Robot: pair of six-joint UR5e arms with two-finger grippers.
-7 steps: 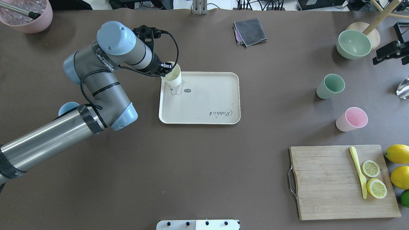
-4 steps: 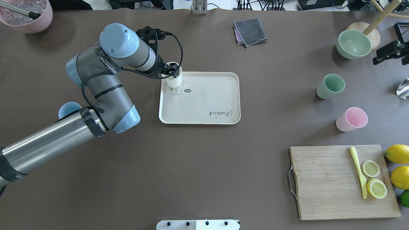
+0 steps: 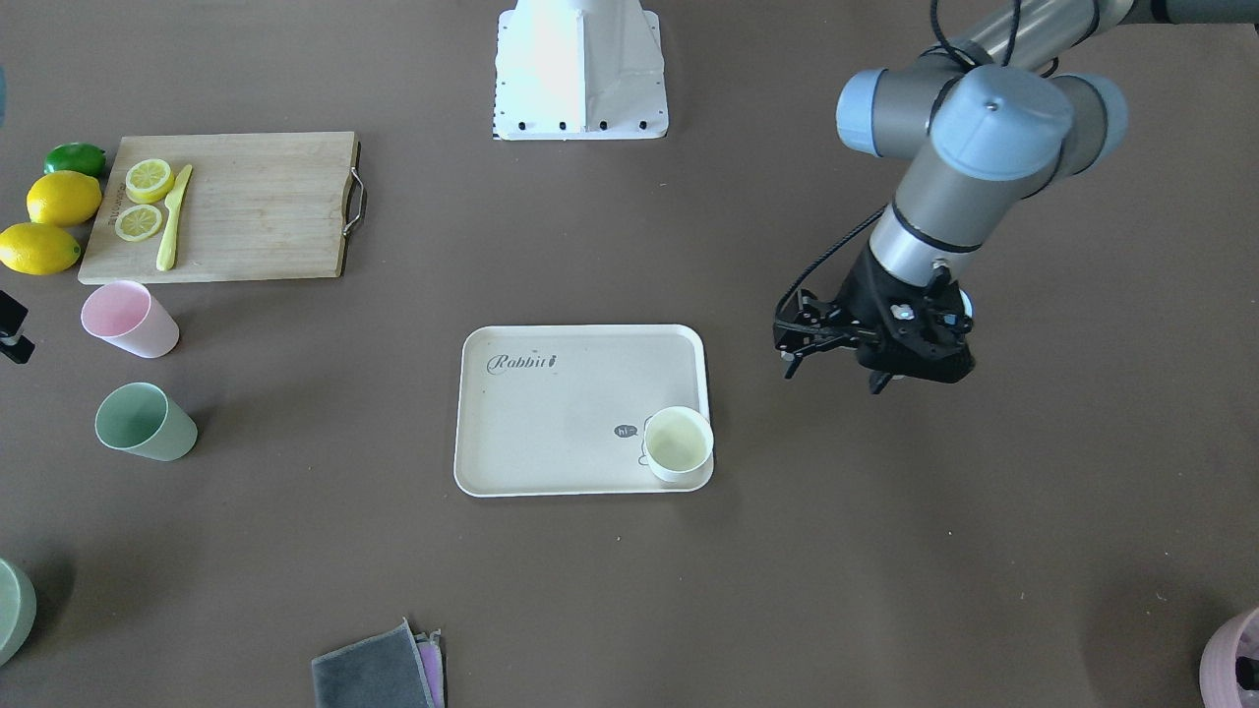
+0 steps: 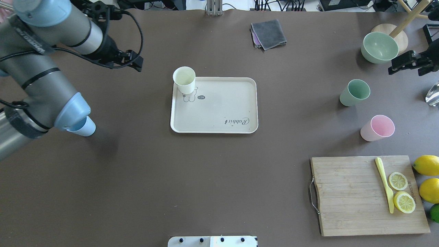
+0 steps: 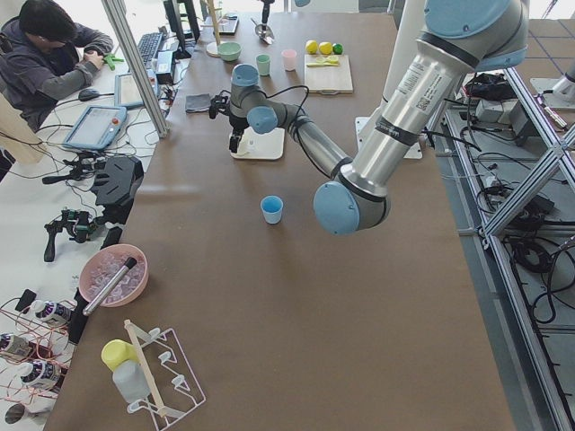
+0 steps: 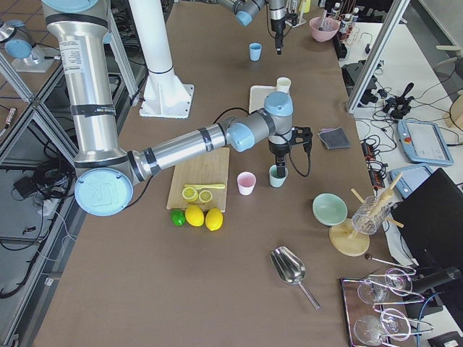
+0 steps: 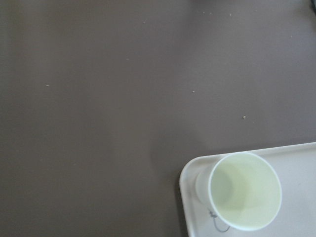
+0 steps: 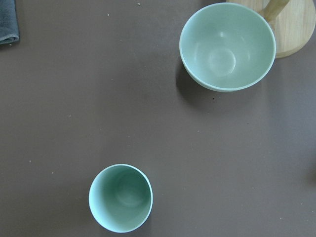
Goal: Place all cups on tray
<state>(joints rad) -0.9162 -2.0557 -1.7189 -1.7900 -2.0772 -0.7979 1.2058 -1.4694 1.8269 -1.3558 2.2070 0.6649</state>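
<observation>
The cream-yellow cup (image 4: 184, 79) stands upright in a corner of the cream tray (image 4: 219, 113), on its rabbit drawing; it also shows in the left wrist view (image 7: 244, 190). My left gripper (image 4: 134, 63) is open and empty, well to the left of the tray. The light blue cup (image 4: 83, 128) stands on the table, partly hidden under my left arm. The sage green cup (image 4: 355, 92) and the pink cup (image 4: 377, 128) stand on the table at the right. My right gripper (image 4: 416, 66) is open, beyond the green cup (image 8: 121, 197).
A wooden cutting board (image 4: 349, 195) with lemon slices and a yellow knife lies front right, with whole lemons (image 4: 426, 165) beside it. A green bowl (image 4: 379, 47) and a wooden stand are back right. A grey cloth (image 4: 268, 33) lies behind the tray.
My left gripper has let go of the cream-yellow cup, which stays on the tray, and pulled back to the left. The right gripper has shifted slightly left.
</observation>
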